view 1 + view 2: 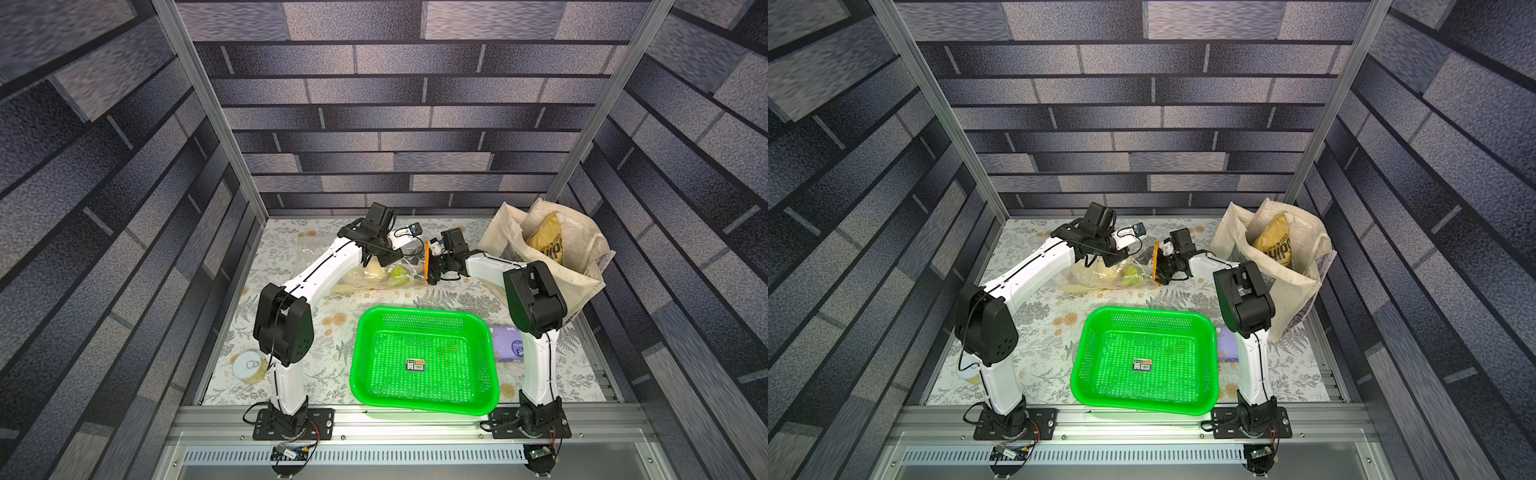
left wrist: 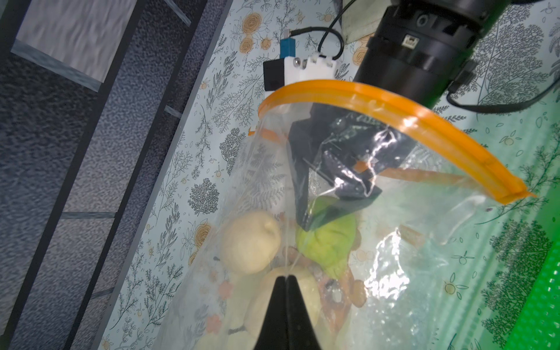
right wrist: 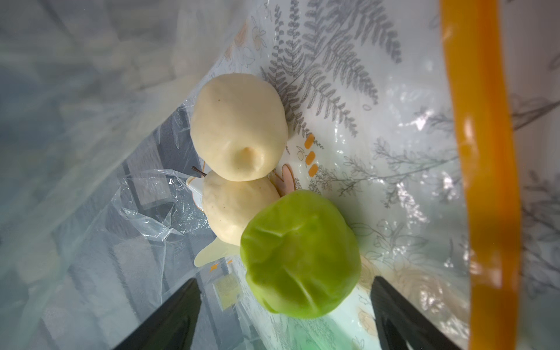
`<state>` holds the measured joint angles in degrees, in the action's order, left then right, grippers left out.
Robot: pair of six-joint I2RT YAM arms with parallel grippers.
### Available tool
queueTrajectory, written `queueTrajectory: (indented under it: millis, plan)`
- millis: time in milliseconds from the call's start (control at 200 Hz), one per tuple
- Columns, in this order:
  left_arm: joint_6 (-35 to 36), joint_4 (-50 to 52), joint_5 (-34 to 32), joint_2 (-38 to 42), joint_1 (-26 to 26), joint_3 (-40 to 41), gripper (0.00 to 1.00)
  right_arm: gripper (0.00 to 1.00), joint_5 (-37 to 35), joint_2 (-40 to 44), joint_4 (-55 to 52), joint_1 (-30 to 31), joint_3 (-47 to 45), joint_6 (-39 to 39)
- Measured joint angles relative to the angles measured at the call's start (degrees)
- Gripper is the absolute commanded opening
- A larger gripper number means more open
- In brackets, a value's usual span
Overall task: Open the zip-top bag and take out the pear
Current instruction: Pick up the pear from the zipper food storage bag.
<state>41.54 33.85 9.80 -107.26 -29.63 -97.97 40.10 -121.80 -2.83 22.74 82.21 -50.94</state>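
The clear zip-top bag lies at the back middle of the table, and its orange zip strip arches open at the mouth. Inside lie two pale cream pears, one with a thin brown stem, and a green leafy ball. My left gripper is shut on a pinch of the bag's upper film, above the pears. My right gripper reaches in through the mouth. It is open, with a finger on either side of the green ball and nothing held. Both top views show the two grippers meeting at the bag.
A green perforated basket stands at the front middle. A cream canvas tote holding a chips bag stands at the back right. A tin can sits by the left arm's base, and a purple packet lies right of the basket.
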Motion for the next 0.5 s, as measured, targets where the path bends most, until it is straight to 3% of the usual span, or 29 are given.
queueTrajectory:
  millis: [225,501]
  plan:
    - [-0.02,0.02,-0.02,0.0,-0.39,0.0,0.0,0.89,-0.02,-0.9,-2.78,0.9,2.14,2.23]
    - [-0.13,0.04,-0.04,-0.04,-0.39,-0.37,0.0,0.9,-1.53,-1.44,-11.93,2.16,4.98,11.5]
